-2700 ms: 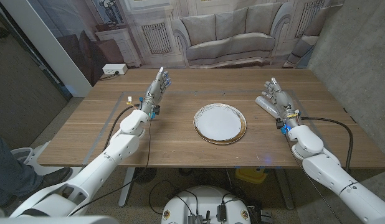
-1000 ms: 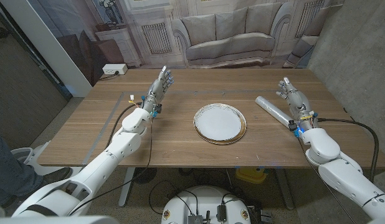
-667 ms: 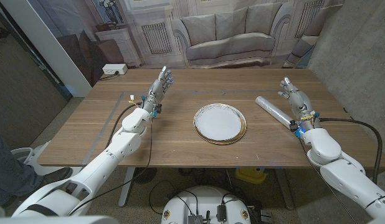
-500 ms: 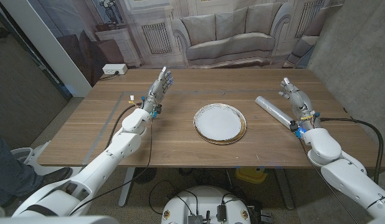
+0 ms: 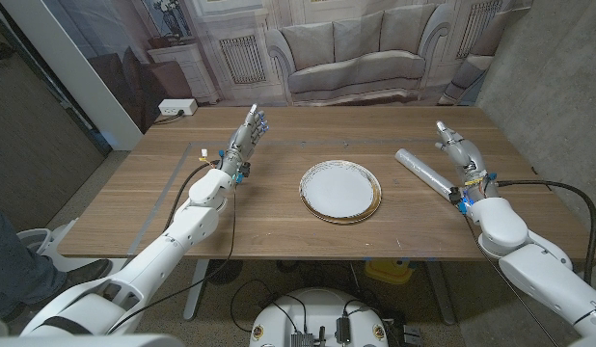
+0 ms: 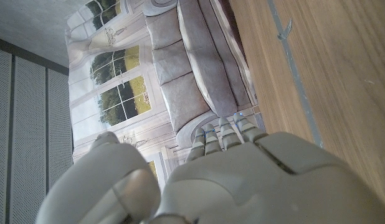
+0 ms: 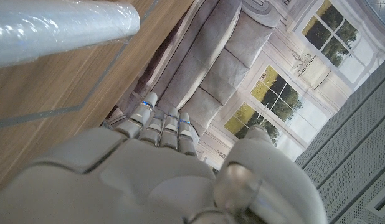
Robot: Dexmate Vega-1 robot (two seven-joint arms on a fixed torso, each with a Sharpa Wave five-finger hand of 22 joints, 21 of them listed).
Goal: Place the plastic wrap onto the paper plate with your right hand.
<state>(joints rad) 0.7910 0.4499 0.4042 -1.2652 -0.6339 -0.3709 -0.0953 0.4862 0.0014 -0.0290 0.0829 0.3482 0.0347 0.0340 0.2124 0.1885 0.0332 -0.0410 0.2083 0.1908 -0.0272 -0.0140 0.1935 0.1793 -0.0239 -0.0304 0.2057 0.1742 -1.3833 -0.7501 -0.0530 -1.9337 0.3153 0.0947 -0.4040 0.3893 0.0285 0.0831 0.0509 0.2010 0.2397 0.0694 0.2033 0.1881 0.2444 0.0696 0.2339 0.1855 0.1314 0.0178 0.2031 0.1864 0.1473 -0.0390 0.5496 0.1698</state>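
Observation:
The plastic wrap (image 5: 423,171), a clear shiny roll, lies slanted on the wooden table to the right of the paper plate (image 5: 339,190). The white plate with a brown rim sits at the table's middle with nothing on it. My right hand (image 5: 457,151) stands just to the right of the roll with its fingers stretched out away from me, holding nothing. In the right wrist view, one end of the roll (image 7: 55,28) shows beyond my right hand (image 7: 161,168). My left hand (image 5: 248,135) stands with straight fingers at the far left of the table, empty; its palm side shows in the left wrist view.
A thin tape line (image 5: 173,198) runs along the table's left part. The table's right edge (image 5: 544,183) lies close beyond my right arm. A person's leg (image 5: 4,251) is at the left edge.
My right hand, which lay over the roll 2.7 s ago, has moved to the roll's right side. In the last second it barely shifted. The roll, the plate and my left hand have stayed put.

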